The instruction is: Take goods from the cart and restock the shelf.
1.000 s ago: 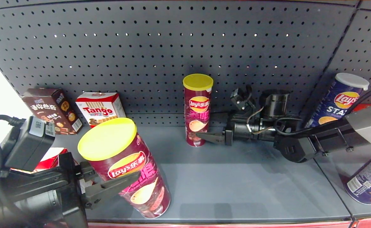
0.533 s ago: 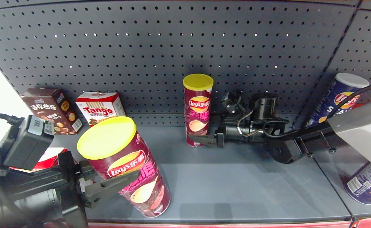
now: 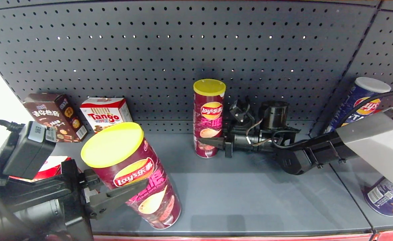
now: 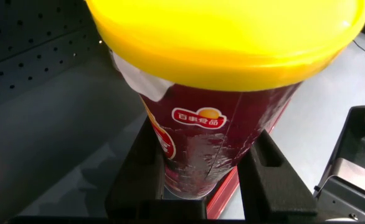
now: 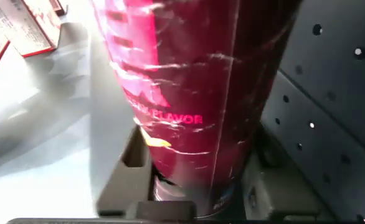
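A maroon chips can with a yellow lid [image 3: 136,174] leans at the shelf's front left, its base on the shelf [image 3: 250,194] near the front edge. My left gripper [image 3: 116,187] is shut on its lower body; in the left wrist view the can [image 4: 226,124] sits between the left gripper's fingers [image 4: 204,180]. A second, matching can [image 3: 209,113] stands upright by the back wall. My right gripper [image 3: 209,142] is closing, with one finger on each side of that can's base. The right wrist view shows the can [image 5: 195,81] between the right gripper's fingers [image 5: 192,180].
A brown box [image 3: 54,115] and a red-and-white wafer box [image 3: 106,115] stand at the back left. A blue can with a white lid [image 3: 364,103] stands at the far right, another blue can [image 3: 387,197] nearer the front. The pegboard wall [image 3: 183,50] closes the back.
My right gripper has slid left along the shelf, so its fingers now reach further around the back can's base. The left gripper and its can have hardly moved.
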Motion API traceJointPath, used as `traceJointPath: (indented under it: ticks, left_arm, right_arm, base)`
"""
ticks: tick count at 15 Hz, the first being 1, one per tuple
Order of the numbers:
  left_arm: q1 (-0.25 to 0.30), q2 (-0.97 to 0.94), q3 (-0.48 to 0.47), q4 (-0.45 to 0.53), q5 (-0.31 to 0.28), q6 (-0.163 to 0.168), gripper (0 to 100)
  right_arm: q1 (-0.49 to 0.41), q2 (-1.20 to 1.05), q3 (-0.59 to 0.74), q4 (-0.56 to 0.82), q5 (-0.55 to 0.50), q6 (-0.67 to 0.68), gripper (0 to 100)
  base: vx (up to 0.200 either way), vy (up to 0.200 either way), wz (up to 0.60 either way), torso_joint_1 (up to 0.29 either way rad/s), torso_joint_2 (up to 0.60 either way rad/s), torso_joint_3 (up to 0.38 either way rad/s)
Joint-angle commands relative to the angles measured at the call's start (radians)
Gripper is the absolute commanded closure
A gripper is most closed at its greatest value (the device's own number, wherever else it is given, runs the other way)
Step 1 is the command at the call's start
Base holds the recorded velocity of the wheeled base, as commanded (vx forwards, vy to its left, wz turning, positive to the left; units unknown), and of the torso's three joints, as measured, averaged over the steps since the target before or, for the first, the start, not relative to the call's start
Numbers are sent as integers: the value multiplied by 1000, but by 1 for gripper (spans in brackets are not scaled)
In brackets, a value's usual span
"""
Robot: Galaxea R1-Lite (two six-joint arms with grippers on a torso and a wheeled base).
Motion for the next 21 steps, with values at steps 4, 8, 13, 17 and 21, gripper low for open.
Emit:
traceJointPath:
  ticks: [4,8,13,17,21]
  left_arm:
    - [1,1,1,-2,0,0,100]
    - [8,-1,2,-2,0,0,100]
    - [9,-1,2,-2,1,0,100]
    - [11,-1,2,-2,1,0,100]
    - [11,-1,2,-2,1,-1,100]
  right_arm:
    - [1,-88,91,-5,1,-1,100]
    - [10,-234,300,-75,-1,-13,100]
    - [62,-347,533,-200,-2,-15,100]
    - [108,-415,630,-215,-33,-16,100]
    - [151,-445,714,-233,-76,-22,100]
  base:
    - [0,0,0,0,0,0]
    - [0,0,0,0,0,0]
    - [0,0,0,0,0,0]
    - [0,0,0,0,0,0]
    - [0,0,0,0,0,0]
